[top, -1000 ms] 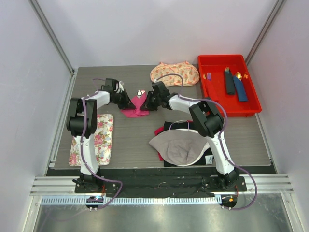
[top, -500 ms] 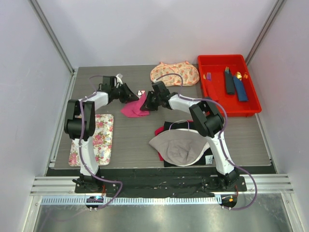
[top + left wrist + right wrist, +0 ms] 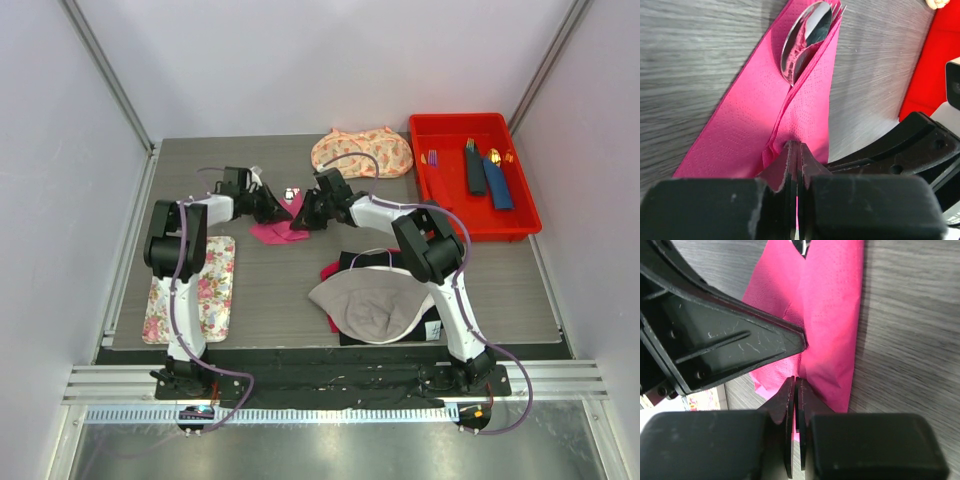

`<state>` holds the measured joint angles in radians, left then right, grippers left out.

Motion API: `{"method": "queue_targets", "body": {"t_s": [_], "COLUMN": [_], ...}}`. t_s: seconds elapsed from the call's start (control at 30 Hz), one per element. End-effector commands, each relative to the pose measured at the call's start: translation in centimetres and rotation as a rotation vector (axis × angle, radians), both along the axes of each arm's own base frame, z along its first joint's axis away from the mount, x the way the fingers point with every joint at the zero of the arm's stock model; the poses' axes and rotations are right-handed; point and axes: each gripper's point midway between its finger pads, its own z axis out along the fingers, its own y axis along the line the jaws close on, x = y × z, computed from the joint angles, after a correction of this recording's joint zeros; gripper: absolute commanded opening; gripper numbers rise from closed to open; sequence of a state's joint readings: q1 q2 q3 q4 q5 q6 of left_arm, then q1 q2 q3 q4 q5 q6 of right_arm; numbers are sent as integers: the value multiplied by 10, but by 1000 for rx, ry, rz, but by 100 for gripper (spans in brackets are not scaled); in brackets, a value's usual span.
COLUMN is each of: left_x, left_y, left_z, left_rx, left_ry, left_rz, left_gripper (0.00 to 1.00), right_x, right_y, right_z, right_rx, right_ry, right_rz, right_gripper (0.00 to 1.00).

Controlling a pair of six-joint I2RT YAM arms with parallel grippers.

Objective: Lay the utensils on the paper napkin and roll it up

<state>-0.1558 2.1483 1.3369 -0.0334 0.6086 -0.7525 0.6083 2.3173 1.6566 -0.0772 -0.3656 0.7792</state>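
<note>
Tearing worries me: my left tool (image 3: 796,150) and right tool (image 3: 795,385) both pinch the pink napkin (image 3: 740,135), left of the red tray (image 3: 455,117); uneven pulling could rip it, spilling the utensils (image 3: 802,42) tucked inside.

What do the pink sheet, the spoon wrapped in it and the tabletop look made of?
Pink napkin: thin paper, matte, with fine embossed dots and soft creases. Spoon: probably polished metal, mirror-like reflections in its bowl. Tabletop: grey wood-grain surface, likely laminate; streaked, low sheen.
</note>
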Motion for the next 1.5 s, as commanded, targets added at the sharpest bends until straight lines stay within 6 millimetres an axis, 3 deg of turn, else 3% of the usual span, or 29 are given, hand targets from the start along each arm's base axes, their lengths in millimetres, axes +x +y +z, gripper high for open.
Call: {"method": "queue_targets", "body": {"t_s": [0.0,0.13,0.23,0.47,0.7,0.83,1.0,1.17,1.37,1.47], "left_x": [2,-4,-6,-7,-8,-9,-13,-32,-45,-44], "left_y": [10,13,15,15,15,15,13,7,8,9], "left_z": [-13,-23,-26,-24,-26,-25,-22,-29,-38,-36], "left_rx": [73,103,112,118,117,118,109,125,139,141], "left_ry": [18,41,48,44,50,48,44,59,88,81], "left_rz": [5,2,-2,-10,-11,-17,-41,-96,-111,-110], "left_gripper": [0,0,0,0,0,0,0,0,0,0], "right_x": [-8,-9,-9,-11,-44,-51,-57,-66,-47,-32], "right_y": [4,7,7,0,-16,-25,-23,-3,2,-6], "right_z": [29,51,53,15,-36,-47,-41,-3,55,65], "right_rx": [24,60,60,-18,-149,-166,-134,23,104,81], "right_ry": [-61,-88,-89,-38,73,114,130,120,-7,-66], "right_rz": [73,92,78,52,62,42,42,121,169,132], "right_gripper": [13,17,17,14,13,13,14,18,29,29]}}
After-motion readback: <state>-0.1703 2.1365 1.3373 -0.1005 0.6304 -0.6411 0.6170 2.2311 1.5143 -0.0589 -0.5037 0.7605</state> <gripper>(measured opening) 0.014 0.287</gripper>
